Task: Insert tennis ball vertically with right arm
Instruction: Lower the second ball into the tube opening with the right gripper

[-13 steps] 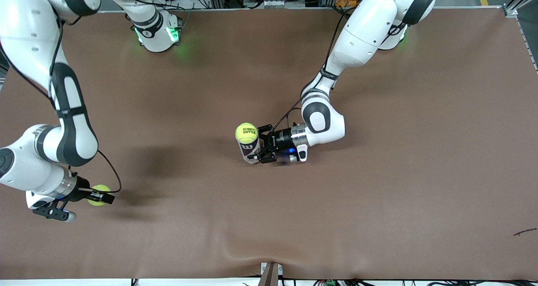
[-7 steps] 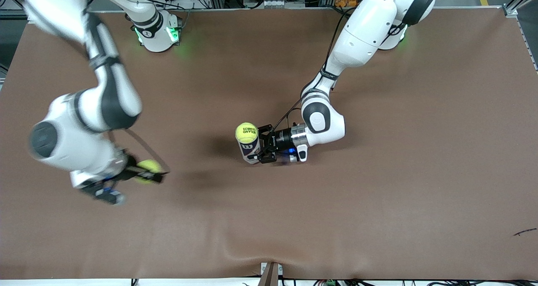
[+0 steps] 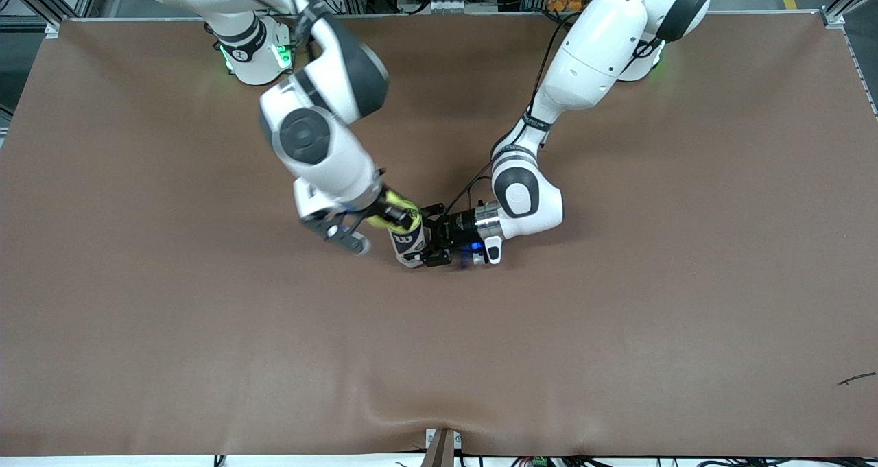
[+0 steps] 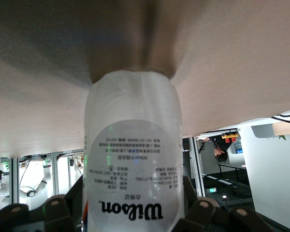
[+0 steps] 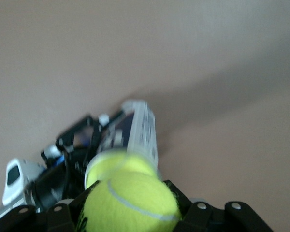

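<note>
Front view: The right arm (image 3: 322, 131) reaches from its base at 11 o'clock to the middle of the counter (image 3: 617, 330). The right gripper (image 3: 391, 214) is closed on a yellow-green ball (image 3: 400, 213), held directly over the open top of the can (image 3: 410, 244). The can stands upright at the counter's centre, clear plastic with a dark label. The left gripper (image 3: 431, 239) clamps the can from its 3 o'clock side, low, close to the counter. The left arm (image 3: 583, 62) comes in from 1 o'clock.

Left wrist view: The can (image 4: 133, 159) fills the centre, translucent white, with a round printed label and the word "Wilson". The left gripper's fingers (image 4: 203, 217) press against both of its sides. The brown counter (image 4: 241, 63) lies around its base.

Right wrist view: The ball (image 5: 130, 203) sits between the right gripper's fingers (image 5: 183, 212), fuzzy yellow-green with a pale seam. A second ball (image 5: 117, 164) shows at the can's mouth, inside the can (image 5: 142, 130). The left gripper (image 5: 82, 140) is at the can's side.

Surface and room: The counter is covered in plain brown matting, rippled at its 6 o'clock edge. A small dark mark (image 3: 856, 379) lies at 4 o'clock. Green lights glow at the arm bases; metal framing and cables run along the 12 o'clock edge.
</note>
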Robot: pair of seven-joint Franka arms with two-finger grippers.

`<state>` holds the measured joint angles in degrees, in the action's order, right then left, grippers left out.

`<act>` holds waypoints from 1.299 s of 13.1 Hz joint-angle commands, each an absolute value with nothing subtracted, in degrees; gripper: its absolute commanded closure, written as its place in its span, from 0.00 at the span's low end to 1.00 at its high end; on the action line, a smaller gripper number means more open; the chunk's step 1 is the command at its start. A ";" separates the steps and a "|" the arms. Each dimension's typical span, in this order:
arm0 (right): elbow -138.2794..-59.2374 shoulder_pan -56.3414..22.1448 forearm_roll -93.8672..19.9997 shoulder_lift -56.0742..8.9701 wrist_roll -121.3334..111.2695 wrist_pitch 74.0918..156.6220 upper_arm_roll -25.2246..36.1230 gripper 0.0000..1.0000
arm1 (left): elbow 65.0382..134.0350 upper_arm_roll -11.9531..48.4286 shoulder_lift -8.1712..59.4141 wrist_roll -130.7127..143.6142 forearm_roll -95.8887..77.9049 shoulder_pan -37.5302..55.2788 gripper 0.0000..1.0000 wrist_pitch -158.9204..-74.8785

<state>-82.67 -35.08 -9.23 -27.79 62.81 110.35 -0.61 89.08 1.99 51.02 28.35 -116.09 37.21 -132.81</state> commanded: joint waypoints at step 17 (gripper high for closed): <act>-78.75 -36.21 -8.96 -32.61 66.53 111.36 0.44 0.45 | 88.59 1.85 52.56 26.63 -116.72 37.62 0.21 -133.59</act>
<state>-81.30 -36.49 -8.93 -31.14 65.67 111.81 0.85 89.05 1.98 51.16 28.35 -116.09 37.21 -132.82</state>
